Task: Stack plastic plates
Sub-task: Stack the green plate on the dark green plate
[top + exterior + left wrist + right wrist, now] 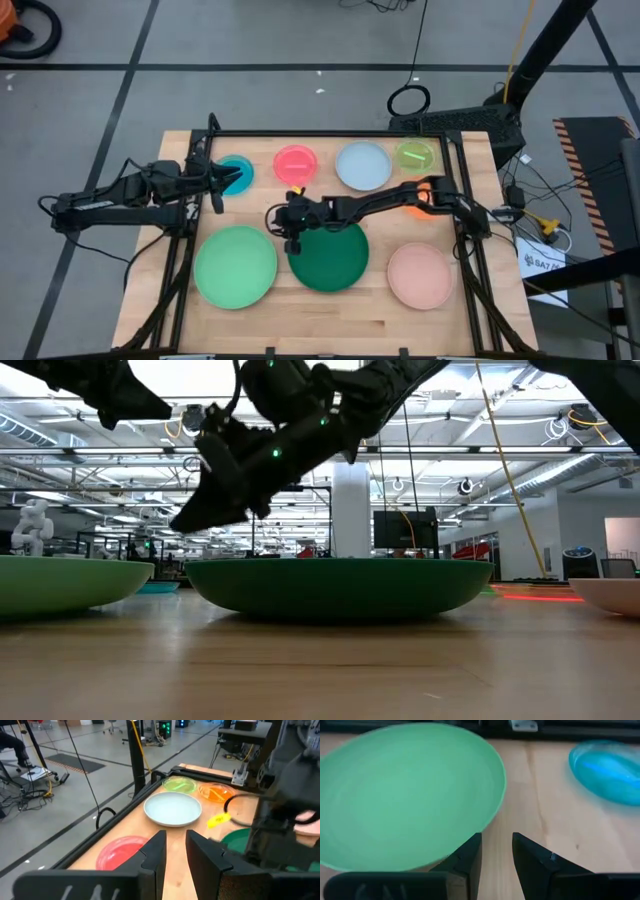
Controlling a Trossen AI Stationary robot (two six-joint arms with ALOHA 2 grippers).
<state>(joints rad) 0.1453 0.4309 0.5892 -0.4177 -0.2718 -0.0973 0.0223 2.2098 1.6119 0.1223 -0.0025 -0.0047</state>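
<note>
While eight plastic plates lie on the worktop [330, 305], three are large: the light green plate [235, 266] beside the right pincer [287, 221], the dark green plate [330, 258] beneath it, the pale pink plate [420, 275] well apart. One medium light blue plate [363, 165] lies beyond. Four small ones: translucent blue plate [238, 172] at the left pincer [222, 180], pink-red plate [295, 162], yellow-green plate [415, 154], orange plate [420, 205]. Both pincers are parted, holding nothing.

Text starting 'SA' can be read on the white paper right of the table.
</note>
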